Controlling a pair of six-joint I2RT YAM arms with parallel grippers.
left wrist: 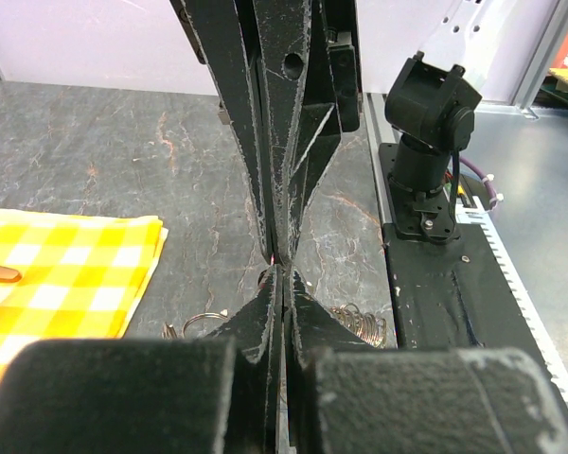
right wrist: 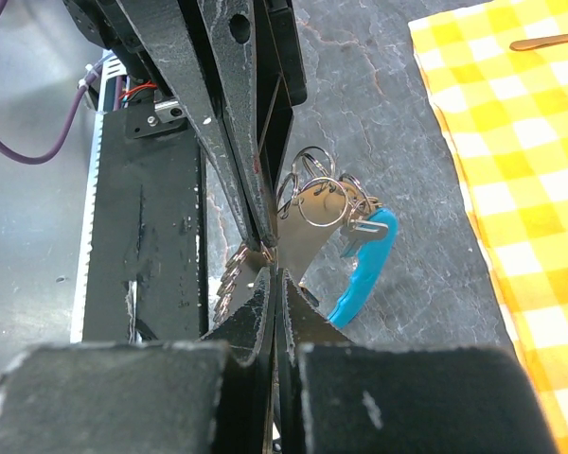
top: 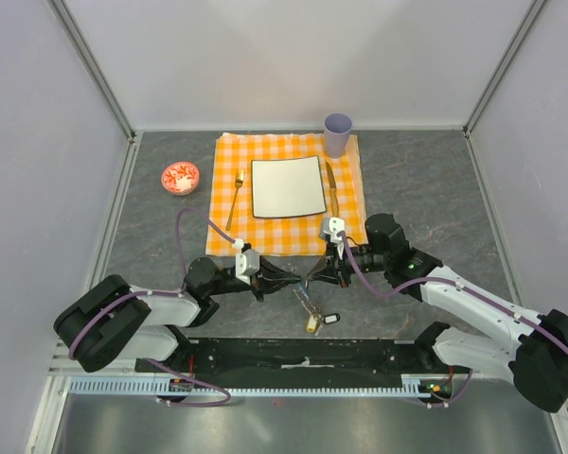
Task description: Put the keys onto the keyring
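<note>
Meeting tip to tip, both pinched closed, the left gripper (top: 295, 281) and right gripper (top: 320, 277) sit just beyond the keys (right wrist: 305, 236) and keyring (right wrist: 369, 255), which lie crosswise on their near side, equally close to either.

White plate (top: 288, 186) on orange checked cloth (top: 275, 236), fork (top: 235, 200) left, knife (top: 331, 189) right, lavender cup (top: 338, 134) behind, bowl (top: 167, 177) apart

Lab test cell: white panels (top: 293, 57), aluminium framing (top: 93, 66).
</note>
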